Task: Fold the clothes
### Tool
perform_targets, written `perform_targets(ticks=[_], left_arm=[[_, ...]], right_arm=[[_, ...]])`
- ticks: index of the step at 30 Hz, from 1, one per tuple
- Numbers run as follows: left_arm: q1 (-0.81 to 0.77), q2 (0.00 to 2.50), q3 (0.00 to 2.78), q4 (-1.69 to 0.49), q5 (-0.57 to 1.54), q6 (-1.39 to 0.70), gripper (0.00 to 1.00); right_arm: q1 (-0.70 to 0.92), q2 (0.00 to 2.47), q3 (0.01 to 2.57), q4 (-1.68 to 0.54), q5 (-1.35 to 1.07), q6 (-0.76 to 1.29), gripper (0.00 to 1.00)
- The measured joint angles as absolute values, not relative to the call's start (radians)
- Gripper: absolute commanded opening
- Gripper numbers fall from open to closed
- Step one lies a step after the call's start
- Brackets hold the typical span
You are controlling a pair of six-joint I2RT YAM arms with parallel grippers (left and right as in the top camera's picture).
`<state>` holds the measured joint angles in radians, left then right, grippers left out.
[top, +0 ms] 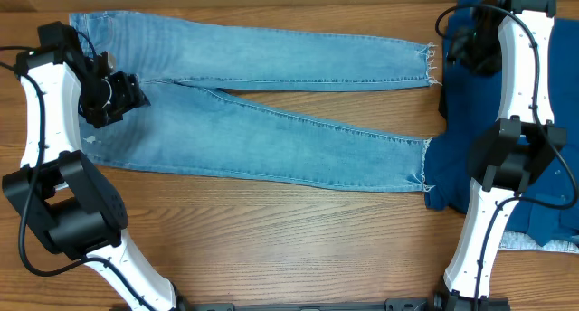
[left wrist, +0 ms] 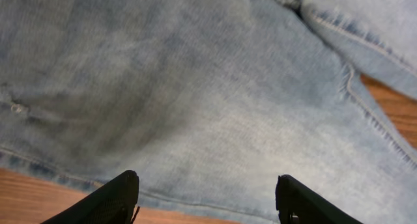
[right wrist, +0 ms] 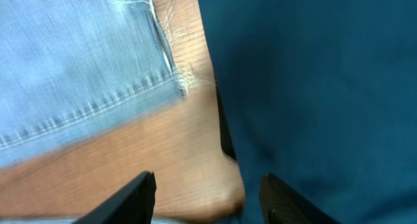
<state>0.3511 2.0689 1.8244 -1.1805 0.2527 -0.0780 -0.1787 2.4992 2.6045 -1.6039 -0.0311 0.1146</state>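
The left pincer (left wrist: 205, 188) is open and empty, with the jeans (left wrist: 195, 87) just under it. The right pincer (right wrist: 207, 188) is also open and empty, one finger above a blue cloth (right wrist: 313, 87).

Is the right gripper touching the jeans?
Apart. In the right wrist view, bare table lies between the open right gripper and the jeans.

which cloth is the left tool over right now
The light-wash jeans: the left tool is above their waist end, jaws open. The dark blue garment and small pale grey cloth lie at the other side.
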Motion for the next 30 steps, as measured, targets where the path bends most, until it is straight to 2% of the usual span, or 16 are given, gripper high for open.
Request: perform_targets(ticks=[7,9,10,12,17,24,27,30], left_arm=[[0.447,2.043,1.824,-1.215,0.165,-0.078,0.77],[0.506,2.008,1.824,-1.231,0.131,-0.078,0.78],[0.537,1.990,1.824,-1.235,0.118,-0.078,0.78],[0.613,1.961,1.824,-1.235,0.104,-0.078,0.78],[0.715,1.955,1.824,-1.235,0.104,-0.078,0.79],[0.720,1.955,1.824,-1.253,0.120,-0.078,0.78],[0.720,1.955,1.824,-1.265,0.122,-0.078,0.79],[0.720,1.955,1.824,-1.264,0.123,-0.078,0.79]], right_arm=[[-0.183,2.447,2.602,-1.695,-0.041,0.107,0.62],[-0.183,2.387,2.601,-1.695,-0.049,0.108,0.67],[-0.183,2.352,2.601,-1.694,-0.052,0.111,0.82],[-0.185,2.256,2.601,-1.695,-0.059,0.123,0.86],[-0.198,2.121,2.513,-1.693,-0.080,0.144,0.88],[-0.202,2.084,2.068,-1.688,-0.108,0.153,0.88],[-0.201,1.967,1.912,-1.688,-0.119,0.155,0.92],[-0.195,1.829,1.798,-1.650,-0.140,0.157,0.91]])
